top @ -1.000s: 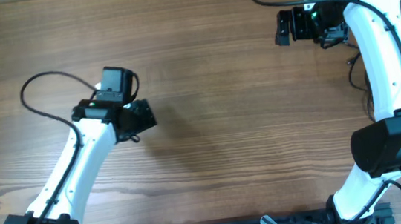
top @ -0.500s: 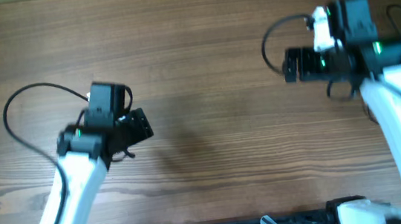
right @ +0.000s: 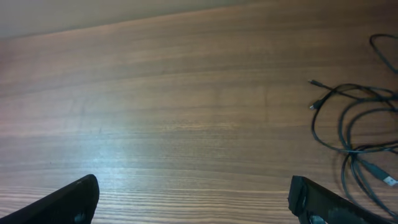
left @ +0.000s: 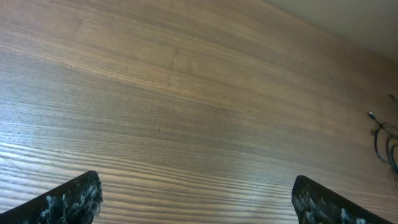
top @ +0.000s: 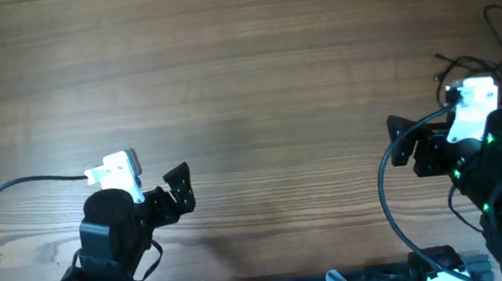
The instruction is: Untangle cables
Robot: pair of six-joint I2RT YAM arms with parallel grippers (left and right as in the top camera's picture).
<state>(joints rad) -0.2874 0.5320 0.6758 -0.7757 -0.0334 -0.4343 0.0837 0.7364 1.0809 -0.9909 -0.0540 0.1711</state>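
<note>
Both arms have been drawn back to the overhead frame's lower edge. The left gripper (top: pixel 179 188) and right gripper (top: pixel 401 142) are spread wide, nothing held. The cables (right: pixel 353 151) are seen overlapping at the right edge; untangling is judged unfinished.

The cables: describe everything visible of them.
The cables are thin black flexible cords, lying slack in several overlapping loops that cross one another in a tangle. Small plug ends show: one thin tip pointing toward the table's middle, and a paler connector lower in the right wrist view. They lie flat on the right side of the wooden table, partly cut off by the frame. Only the table touches them.
</note>
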